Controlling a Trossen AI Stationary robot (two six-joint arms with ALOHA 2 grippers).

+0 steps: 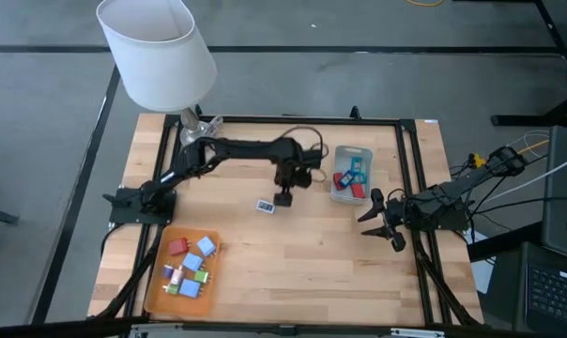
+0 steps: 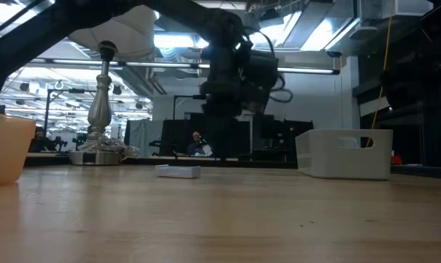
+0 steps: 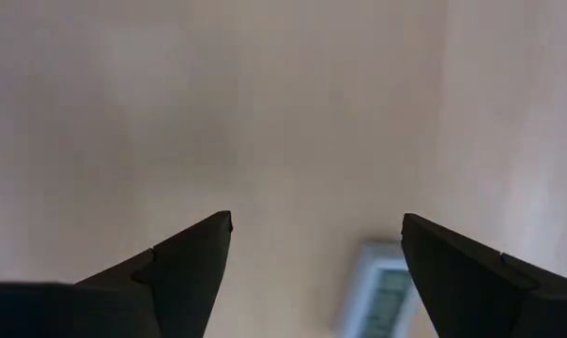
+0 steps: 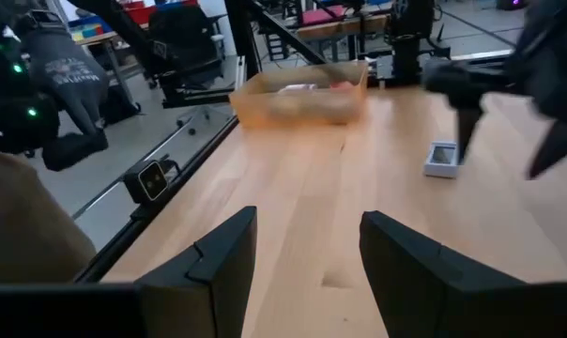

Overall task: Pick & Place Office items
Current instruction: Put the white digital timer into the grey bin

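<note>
Left gripper (image 1: 283,198) hovering mid-table, jaws wide, empty, beside small white item (image 1: 266,205); right gripper (image 1: 381,222) parked near right edge, jaws apart, empty

Matt pale wood table (image 1: 293,253), translucent plastic bin (image 1: 341,193), silvery lamp stem (image 2: 100,109)

A light wooden table (image 1: 293,253) carries a table lamp with a white drum shade (image 1: 157,49) and a silver turned stem (image 2: 102,102) at its far left corner. A flat orange tray (image 1: 158,282) lies near the table's front left corner. A translucent grey-blue rectangular bin (image 1: 341,194) sits toward the table's far right.
</note>
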